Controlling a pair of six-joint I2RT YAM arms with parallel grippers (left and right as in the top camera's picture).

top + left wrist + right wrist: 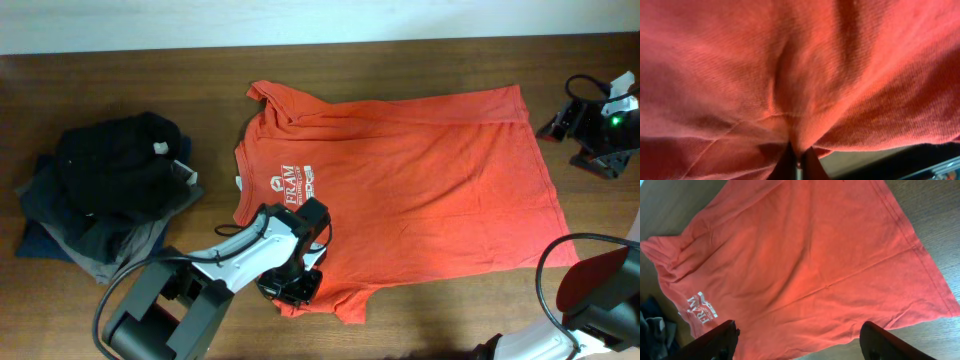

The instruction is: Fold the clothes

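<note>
The clothes, a red-orange T-shirt [410, 180], lie spread on the wooden table [430, 330], collar to the left and hem to the right. White lettering [285, 183] shows on the chest. My left gripper [293, 284] is down on the near sleeve, shut on a pinch of the red cloth [805, 100], which fills the left wrist view above the closed fingertips [785, 165]. My right gripper [800, 347] is open and hangs high over the shirt [805, 260], with nothing between its dark fingers [715, 340]. In the overhead view both arms show, the left at the lower left and the right at the lower right corner.
A pile of black, navy and grey garments [105, 190] sits at the left of the table. My black right gripper with a green light [598, 122] shows at the far right, close to the shirt's hem corner. A black cable [545, 275] loops near the right arm.
</note>
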